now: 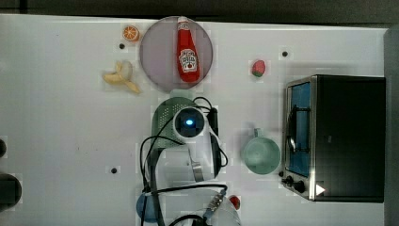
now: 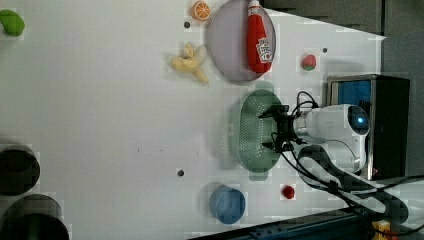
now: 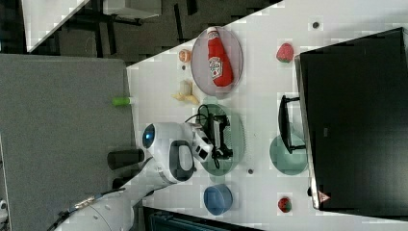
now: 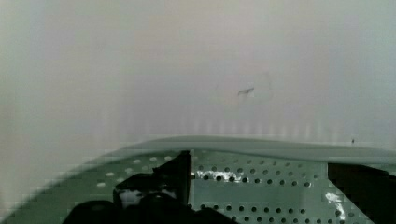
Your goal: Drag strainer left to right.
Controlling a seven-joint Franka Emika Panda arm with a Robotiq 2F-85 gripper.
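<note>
clutter we see around the white worktop [image 1: 61,141]

in the top view we find a grey-lilac plate [image 1: 155,56] at the far edge with a red ketchup bottle [image 1: 187,51] lying on it; an orange slice [image 1: 131,33] sits just beside the plate on the top view's left, and a peeled banana [image 1: 121,77] lies near it. a small strawberry [image 1: 258,68] rests apart on the top view's right. a mint-green cup [image 1: 260,155] with a handle stands just beside the toaster oven [image 1: 346,136], whose door has a blue glass pane. at the near edge we note a blue bowl [image 2: 227,204] and a small red fruit [image 2: 288,192]. in the left view a green item [image 2: 11,22] lies in the corner.
</note>
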